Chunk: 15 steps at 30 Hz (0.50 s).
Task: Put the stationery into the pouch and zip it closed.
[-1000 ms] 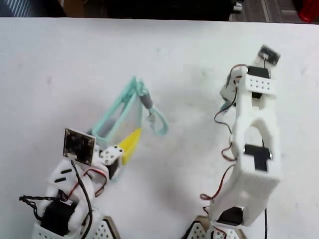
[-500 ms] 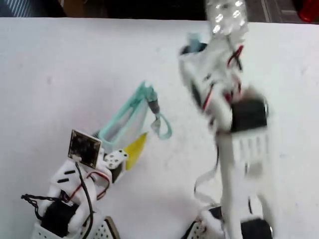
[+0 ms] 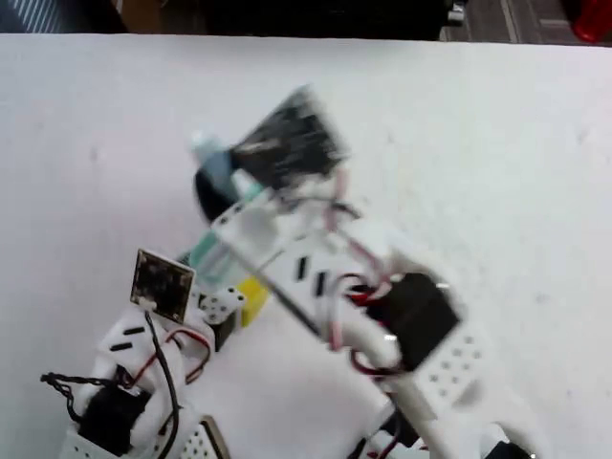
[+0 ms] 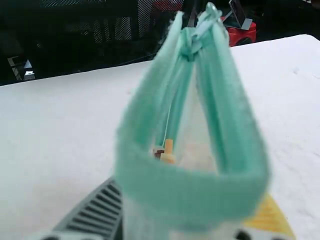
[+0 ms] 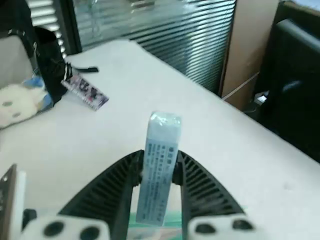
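Toward the near left corner of the worktop (image 3: 497, 134), the left gripper (image 3: 237, 298) has its fingers closed on the near end of the pouch (image 4: 192, 187). The pouch's long axis runs away from them toward the far edge, and its mouth is spread open. Just beyond, the right gripper (image 5: 159, 156) hangs over the pouch, its fingers pinched narrowly on the eraser (image 5: 159, 165), which sticks out lengthwise past the tips. The drop likely depends on the eraser lining up with that slot. It seems to sit above the pouch's far half, though the arm hides the gap.
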Each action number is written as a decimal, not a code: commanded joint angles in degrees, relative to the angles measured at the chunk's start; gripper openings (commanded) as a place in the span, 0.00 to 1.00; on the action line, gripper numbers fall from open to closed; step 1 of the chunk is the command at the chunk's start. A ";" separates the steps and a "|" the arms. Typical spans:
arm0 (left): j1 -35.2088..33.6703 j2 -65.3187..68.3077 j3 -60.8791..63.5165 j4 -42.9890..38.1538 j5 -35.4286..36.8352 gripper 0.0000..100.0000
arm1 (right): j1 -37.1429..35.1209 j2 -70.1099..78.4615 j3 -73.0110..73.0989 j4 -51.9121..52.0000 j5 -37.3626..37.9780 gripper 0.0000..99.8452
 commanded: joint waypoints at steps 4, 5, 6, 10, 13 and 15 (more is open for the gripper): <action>0.84 0.40 -2.02 -0.62 0.26 0.26 | -0.40 -7.87 10.73 -4.53 0.44 0.02; 0.84 0.40 -2.02 -0.62 0.26 0.26 | -0.31 -9.01 12.66 -5.49 0.44 0.02; 0.84 0.40 -2.02 -0.62 0.26 0.26 | -0.22 -10.07 14.59 -6.55 0.44 0.02; 0.84 0.40 -2.02 -0.62 0.26 0.26 | -0.13 -13.58 19.60 -8.84 0.44 0.02; 0.84 0.40 -2.02 -0.62 0.26 0.26 | -0.13 -17.19 19.08 -8.66 0.62 0.02; 0.84 0.40 -2.02 -0.62 0.26 0.26 | -0.13 -18.42 19.69 -8.75 0.70 0.02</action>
